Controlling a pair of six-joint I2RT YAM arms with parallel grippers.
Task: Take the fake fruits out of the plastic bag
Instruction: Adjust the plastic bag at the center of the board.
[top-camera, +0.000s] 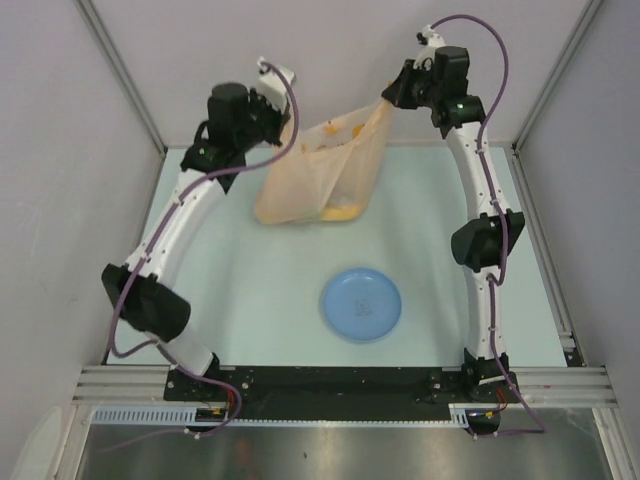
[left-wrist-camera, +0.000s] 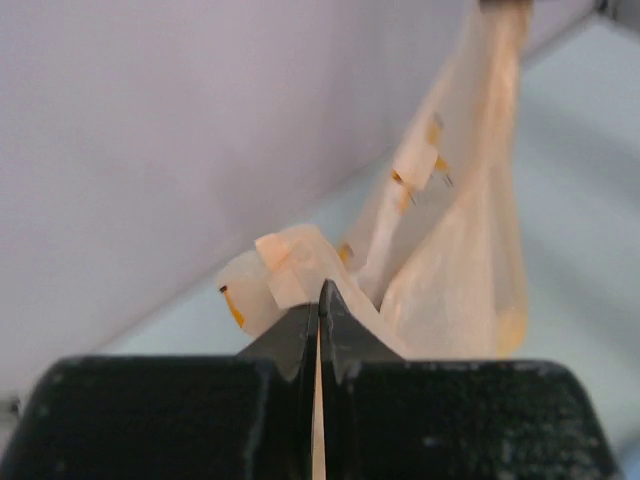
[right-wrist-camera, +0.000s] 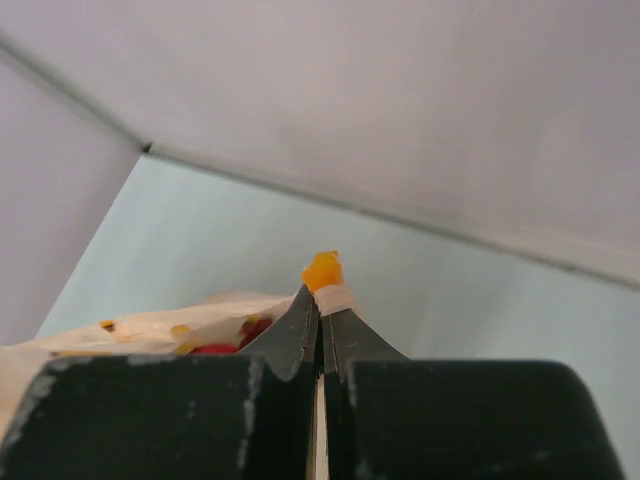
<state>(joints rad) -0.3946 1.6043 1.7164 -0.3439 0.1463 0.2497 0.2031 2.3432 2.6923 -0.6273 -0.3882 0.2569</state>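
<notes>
You hold bag (top-camera: 325, 175) aloft over far counter (top-camera: 250, 300): left claw (left-wrist-camera: 320, 300), right claw (right-wrist-camera: 320, 300) each pinched shut on top corner. Fruits (top-camera: 340, 211) sag at bottom; spread grip likely readies tipping.

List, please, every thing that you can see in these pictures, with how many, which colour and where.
plastic bag: one, translucent peach-orange, hanging over the far side of the table between the two tools
fake fruits: number cannot be told, yellow-orange and red patches show through, low inside the bag
plate: one, blue, on the table, near middle
table: one, pale green-blue, under everything
left arm: one, white with black joints, left side
right arm: one, white with black joints, right side
left tool: one, black, shut on the bag's left edge
right tool: one, black, shut on the bag's right top corner
</notes>
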